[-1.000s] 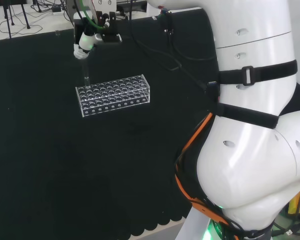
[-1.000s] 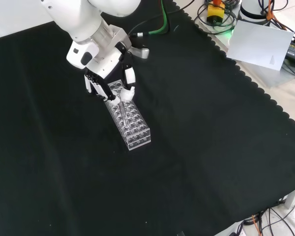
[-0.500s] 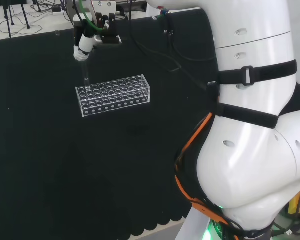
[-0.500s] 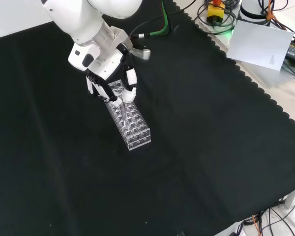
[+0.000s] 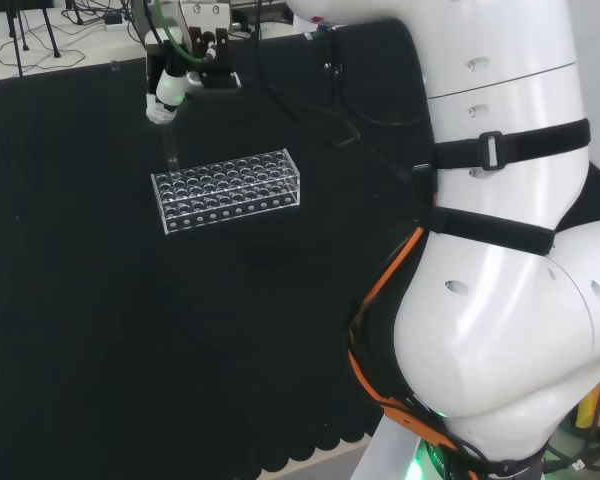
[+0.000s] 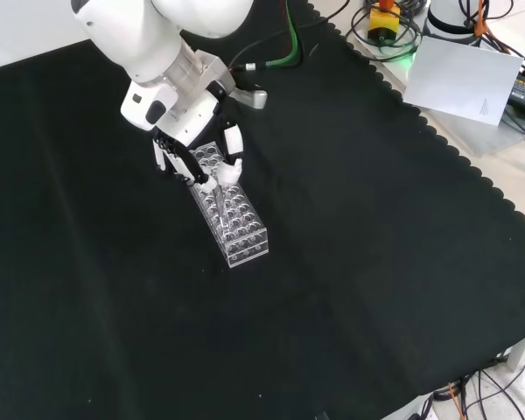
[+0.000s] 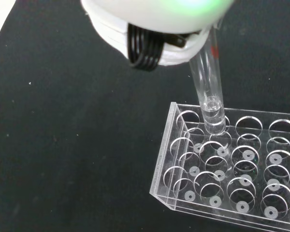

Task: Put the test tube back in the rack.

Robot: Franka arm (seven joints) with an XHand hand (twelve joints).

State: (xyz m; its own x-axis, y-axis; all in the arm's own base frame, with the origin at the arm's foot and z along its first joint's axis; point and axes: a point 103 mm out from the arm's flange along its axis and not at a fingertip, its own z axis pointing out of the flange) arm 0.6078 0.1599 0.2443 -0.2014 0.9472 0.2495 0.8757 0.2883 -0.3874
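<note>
A: What's closest to the camera in the front view?

B: Bare black cloth [image 6: 350,289] on the bench, then the clear plastic test tube rack [image 6: 230,213] with its rows of round holes, lying at a slant.

A: And the tube itself?

B: The clear glass test tube [image 7: 209,92] stands nearly upright, its lower end down in a hole by the rack's end, second row in. In the head view that's the rack's left end.

A: Hand let go?

B: Nope, the black and white robot hand [image 6: 212,166] right above has its fingers curled round the tube's top.
</note>
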